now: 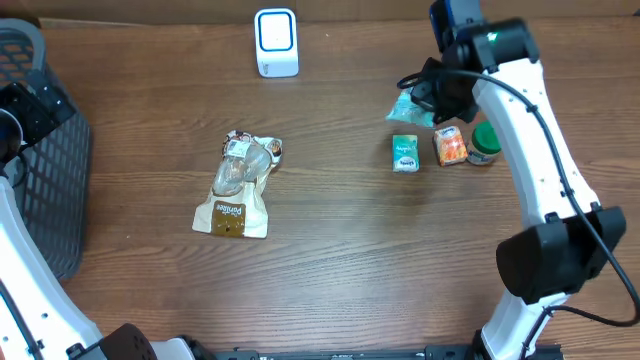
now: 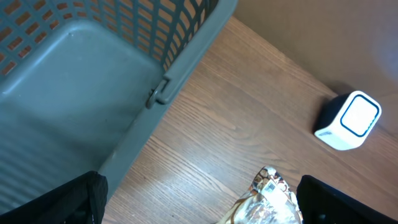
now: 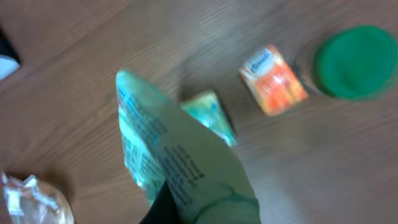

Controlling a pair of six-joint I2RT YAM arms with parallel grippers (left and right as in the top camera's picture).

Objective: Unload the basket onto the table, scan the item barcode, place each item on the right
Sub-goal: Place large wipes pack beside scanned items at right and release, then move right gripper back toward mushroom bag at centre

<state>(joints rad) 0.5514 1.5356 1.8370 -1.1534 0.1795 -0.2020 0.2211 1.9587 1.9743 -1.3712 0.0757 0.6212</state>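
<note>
Teal packet (image 3: 180, 168) pinched in the right gripper (image 1: 425, 92), raised above the table at the upper right of the overhead frame.

Going left to right in the overhead view: a grey mesh basket (image 1: 45, 170) fills the left edge, with the left gripper (image 1: 20, 110) over it, its jaws spread wide and empty; a clear bag with a brown label (image 1: 238, 187) lies flat at centre-left; a white barcode scanner (image 1: 276, 42) stands at top centre; then a small green carton (image 1: 405, 153), an orange carton (image 1: 450, 146) and a green-lidded jar (image 1: 485, 142) sit in a row beneath the lifted packet, on the wooden table (image 1: 340, 260).
</note>
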